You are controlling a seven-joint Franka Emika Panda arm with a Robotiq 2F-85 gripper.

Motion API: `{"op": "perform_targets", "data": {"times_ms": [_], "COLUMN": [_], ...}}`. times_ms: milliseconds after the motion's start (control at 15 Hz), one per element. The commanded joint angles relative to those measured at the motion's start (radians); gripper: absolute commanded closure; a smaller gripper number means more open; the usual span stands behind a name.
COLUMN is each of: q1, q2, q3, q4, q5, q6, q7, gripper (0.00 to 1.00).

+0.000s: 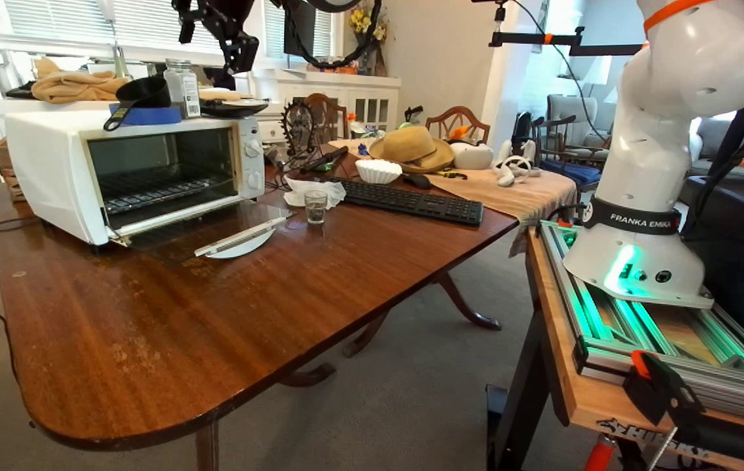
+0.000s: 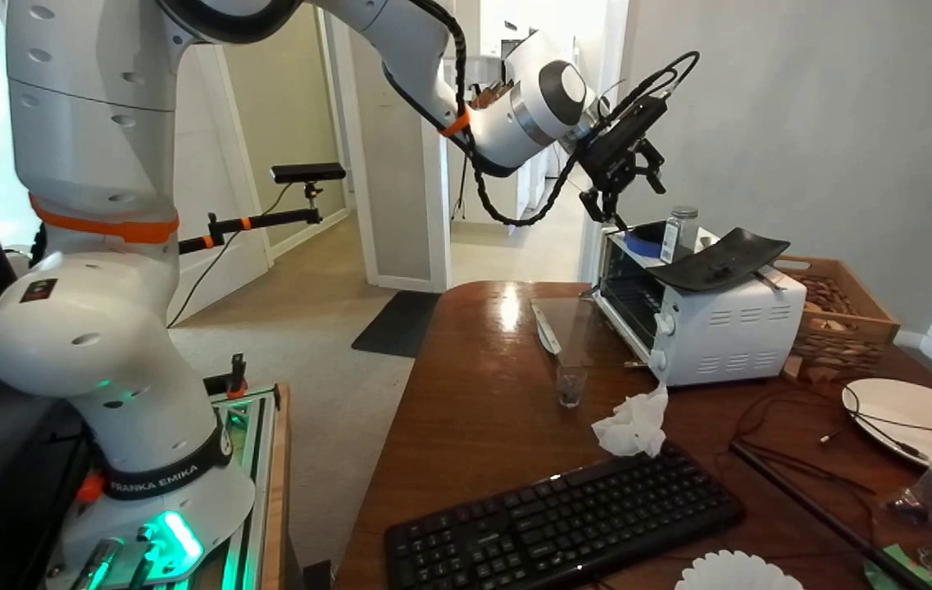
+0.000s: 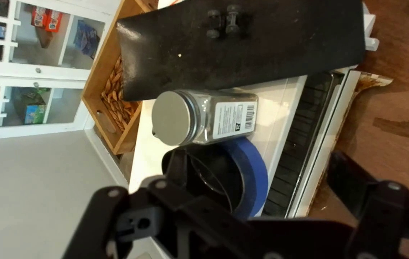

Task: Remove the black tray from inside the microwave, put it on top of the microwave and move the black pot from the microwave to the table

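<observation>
The white microwave (image 1: 54, 170) stands on the wooden table (image 1: 214, 314) with its glass door (image 2: 584, 328) lowered. Within the dark cavity a wire rack (image 1: 169, 190) shows; I cannot make out the black tray. On the microwave's top, the round black pot (image 1: 142, 93) rests at a blue ring (image 1: 149, 116), its handle pointing out past the front edge. My gripper (image 1: 213, 51) hangs over the microwave, its fingers spread wide and nothing between them. In the wrist view one of the fingers (image 3: 177, 163) covers part of the pot; the gripper (image 3: 257, 160) is open.
A clear jar (image 3: 204, 118) stands close beside the pot, and a curved black board (image 2: 720, 260) lies beyond it on the microwave's top. A wooden basket (image 2: 867, 319) sits behind. On the table are a small glass (image 1: 315, 206), crumpled tissue (image 2: 632, 422) and a keyboard (image 2: 564, 524).
</observation>
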Motion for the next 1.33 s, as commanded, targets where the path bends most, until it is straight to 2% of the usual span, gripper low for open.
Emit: {"op": "perform_targets", "data": {"times_ms": [0,133,267,667,1267], "q1": [-0.035,-0.046,-0.029,0.03,0.071], "q2": [0.055,0.081,0.105,0.178,0.328], "q3": [0.029,0.039,0.022,-0.004,-0.007], "q4": [0.056,0.1,0.158,0.352,0.577], "q5": [0.186,0.305,0.366,0.368,0.412], "q6": [-0.01,-0.049,-0.111,-0.297,-0.457], "q7": [-0.232,-0.359,-0.433,-0.501,-0.576], "gripper": [0.0,0.0,0.0,0.0,0.02]}}
